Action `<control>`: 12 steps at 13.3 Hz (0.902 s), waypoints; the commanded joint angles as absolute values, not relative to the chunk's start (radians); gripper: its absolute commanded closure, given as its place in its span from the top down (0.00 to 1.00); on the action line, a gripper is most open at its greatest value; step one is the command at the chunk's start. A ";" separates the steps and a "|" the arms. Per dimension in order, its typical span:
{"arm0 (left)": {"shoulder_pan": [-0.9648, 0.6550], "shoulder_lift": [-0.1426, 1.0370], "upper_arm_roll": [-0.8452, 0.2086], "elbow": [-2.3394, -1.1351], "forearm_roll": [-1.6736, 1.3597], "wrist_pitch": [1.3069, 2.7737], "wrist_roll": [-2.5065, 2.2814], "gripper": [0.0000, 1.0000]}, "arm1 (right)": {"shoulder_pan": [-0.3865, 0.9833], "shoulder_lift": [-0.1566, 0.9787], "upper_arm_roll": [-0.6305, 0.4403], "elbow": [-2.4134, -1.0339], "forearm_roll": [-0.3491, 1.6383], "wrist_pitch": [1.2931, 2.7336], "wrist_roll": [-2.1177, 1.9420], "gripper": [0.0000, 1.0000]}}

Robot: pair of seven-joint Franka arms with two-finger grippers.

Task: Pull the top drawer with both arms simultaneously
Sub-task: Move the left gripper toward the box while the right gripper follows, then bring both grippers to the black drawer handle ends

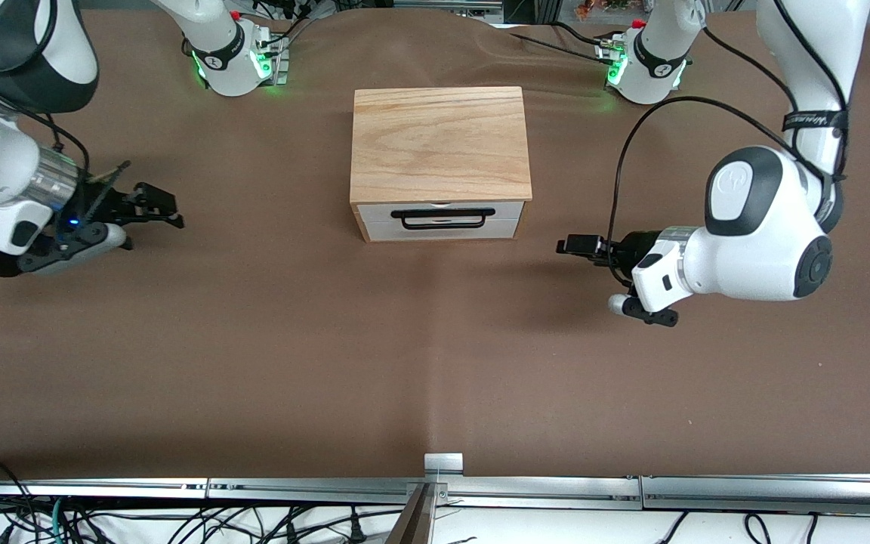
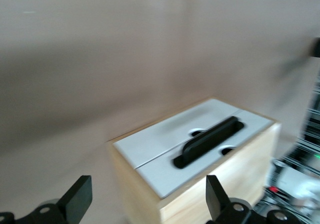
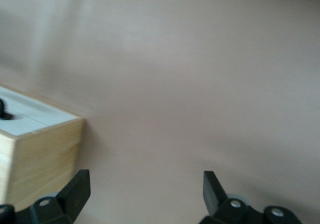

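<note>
Top drawer (image 1: pixel 441 212) is seen shut in the oak casing (image 1: pixel 439 143), mid-table. Left gripper (image 1: pixel 572 245) and right gripper (image 1: pixel 167 208) are spread wide, empty, flanking it. Rigid, probably light; black bar handle (image 1: pixel 443 217) is best gripped at both ends.

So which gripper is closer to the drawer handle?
Left. The left gripper hovers just off the handle's end, toward its own side of the table. The right gripper sits much farther out toward its end.

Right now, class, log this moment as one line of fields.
top drawer: closed, handle untouched | left gripper: open, beside drawer box, clear of it | right gripper: open, beside it, clear | step: reaching
</note>
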State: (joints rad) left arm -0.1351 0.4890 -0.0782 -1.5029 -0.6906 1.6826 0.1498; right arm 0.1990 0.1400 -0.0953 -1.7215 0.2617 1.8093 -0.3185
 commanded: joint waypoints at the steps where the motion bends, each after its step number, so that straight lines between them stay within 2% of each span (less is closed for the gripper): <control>1: -0.130 0.534 -0.075 -1.517 -0.845 1.692 0.305 1.00 | 0.268 0.225 -0.098 -1.640 0.319 1.787 -0.327 1.00; 3: -0.129 0.570 -0.075 -1.548 -0.914 1.693 0.427 1.00 | 0.287 0.258 -0.098 -1.628 0.417 1.758 -0.327 1.00; 5: -0.123 0.580 -0.074 -1.653 -1.044 1.719 0.584 1.00 | 0.288 0.296 -0.097 -1.626 0.536 1.723 -0.331 1.00; 12: -0.159 0.580 -0.075 -1.903 -1.408 1.756 0.889 1.00 | 0.305 0.489 -0.032 -1.577 0.684 1.718 -0.411 1.00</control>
State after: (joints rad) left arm -0.1437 0.6086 -0.0763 -1.8341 -1.3379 1.7366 0.8138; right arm 0.3107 0.4257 -0.0378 -1.6304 0.6289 1.7413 -0.3654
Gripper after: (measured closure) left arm 0.000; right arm 0.000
